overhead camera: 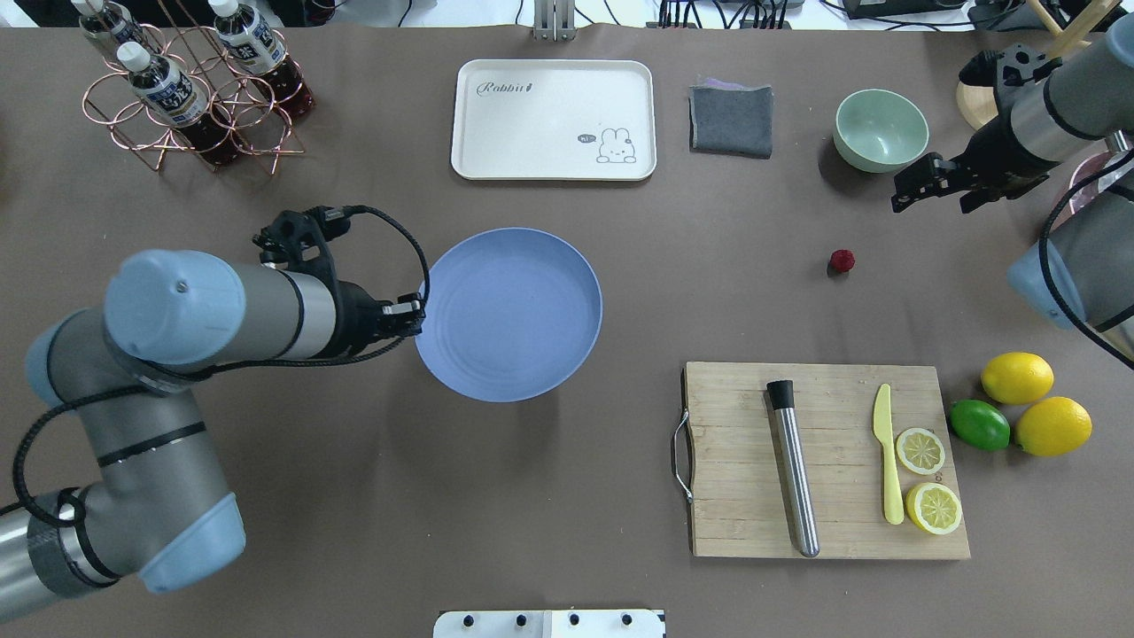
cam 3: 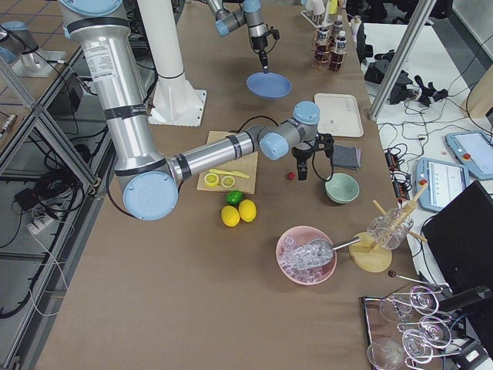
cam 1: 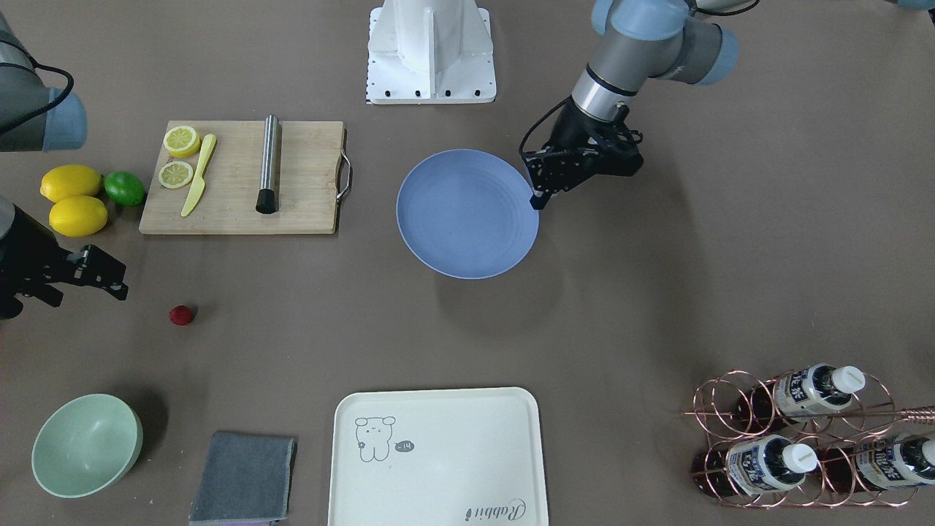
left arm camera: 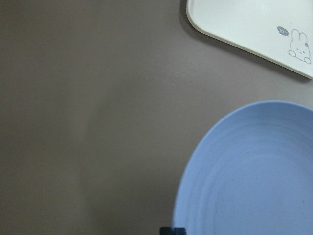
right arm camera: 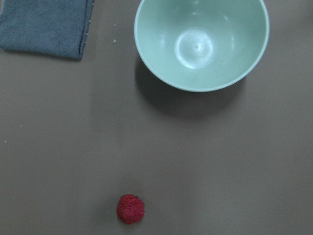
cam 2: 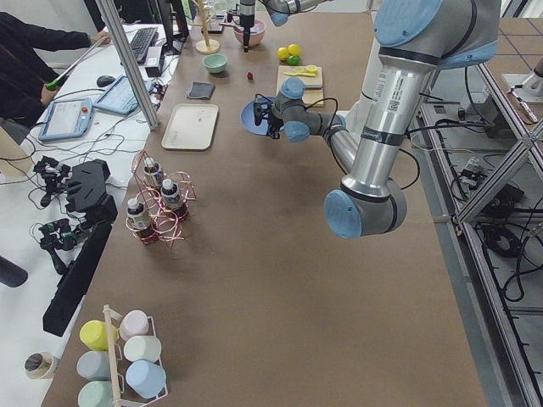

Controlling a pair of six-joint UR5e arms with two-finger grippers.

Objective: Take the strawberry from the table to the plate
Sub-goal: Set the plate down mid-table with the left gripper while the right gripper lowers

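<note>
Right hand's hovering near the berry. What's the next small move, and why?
Likely shift the open right hand over the strawberry and lower it: the berry lies untouched on the table, off-centre low in the wrist view, and the plate is empty.

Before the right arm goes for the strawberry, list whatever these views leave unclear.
left gripper: whether it touches the plate rim; fingers overlap in the front-facing view, the wrist covers them overhead.
right gripper: fingertips outside its wrist view; arm cut by the front-facing view's left edge.
strawberry: too small in both side views.
</note>
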